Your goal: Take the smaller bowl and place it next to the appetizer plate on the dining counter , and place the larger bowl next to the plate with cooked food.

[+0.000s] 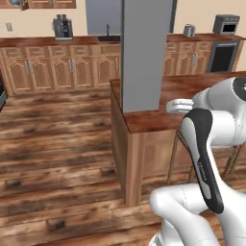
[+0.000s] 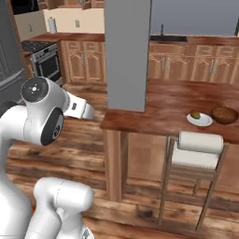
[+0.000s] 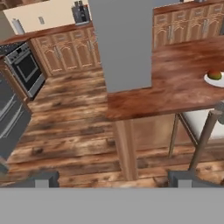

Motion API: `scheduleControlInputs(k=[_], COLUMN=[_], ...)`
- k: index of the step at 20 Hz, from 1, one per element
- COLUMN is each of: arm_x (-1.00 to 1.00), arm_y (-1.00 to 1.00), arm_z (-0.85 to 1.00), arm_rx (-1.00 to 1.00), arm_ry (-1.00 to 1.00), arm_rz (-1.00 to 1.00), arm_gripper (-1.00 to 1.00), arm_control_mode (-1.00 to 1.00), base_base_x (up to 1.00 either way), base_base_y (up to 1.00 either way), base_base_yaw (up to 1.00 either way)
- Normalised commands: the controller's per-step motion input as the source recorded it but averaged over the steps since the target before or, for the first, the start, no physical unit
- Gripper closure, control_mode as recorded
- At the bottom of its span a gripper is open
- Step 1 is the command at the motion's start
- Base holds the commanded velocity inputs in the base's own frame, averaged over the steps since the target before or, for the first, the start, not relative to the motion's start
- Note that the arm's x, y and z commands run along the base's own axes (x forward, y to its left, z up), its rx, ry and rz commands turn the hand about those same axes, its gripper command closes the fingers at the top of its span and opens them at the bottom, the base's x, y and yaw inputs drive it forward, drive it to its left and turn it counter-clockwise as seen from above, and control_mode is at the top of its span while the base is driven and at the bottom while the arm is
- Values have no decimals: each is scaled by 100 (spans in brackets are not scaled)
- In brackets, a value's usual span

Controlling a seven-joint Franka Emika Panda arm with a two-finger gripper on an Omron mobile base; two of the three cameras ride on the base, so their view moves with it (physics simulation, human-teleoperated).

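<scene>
The dining counter (image 2: 163, 100) is a reddish-brown wood top running off to the right. On it lies the appetizer plate (image 2: 199, 118), small and white with red and green food, also at the right edge of the hand view (image 3: 215, 79). The smaller bowl (image 2: 224, 114), dark brown and shallow, sits on the counter just right of that plate, nearly touching it. My gripper (image 3: 116, 179) hangs open and empty over the floor, left of and short of the counter's end, well apart from both. The larger bowl and the plate with cooked food are out of view.
A grey pillar (image 2: 127, 51) rises from the counter's left end (image 1: 144, 53). A white-cushioned stool (image 2: 200, 149) stands at the counter's near edge below the plate. Cabinets with a sink line the back wall (image 1: 72, 67), and a stove (image 3: 24, 65) stands at the left.
</scene>
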Motion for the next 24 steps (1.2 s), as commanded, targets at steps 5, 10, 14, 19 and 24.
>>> scheduleControlInputs(k=[5, 10, 14, 19, 24], arm_x=[0, 0, 0, 0, 0], arm_y=[0, 0, 0, 0, 0], arm_z=[0, 0, 0, 0, 0], arm_rx=[0, 0, 0, 0, 0], arm_ry=[0, 0, 0, 0, 0], arm_rz=[0, 0, 0, 0, 0], arm_gripper=[-100, -100, -100, -100, -100], arm_control_mode=[100, 100, 100, 100, 100], base_base_x=[76, 100, 100, 100, 100], base_base_y=[100, 100, 100, 100, 97], base_base_yaw=[-15, -13, -6, -2, -1])
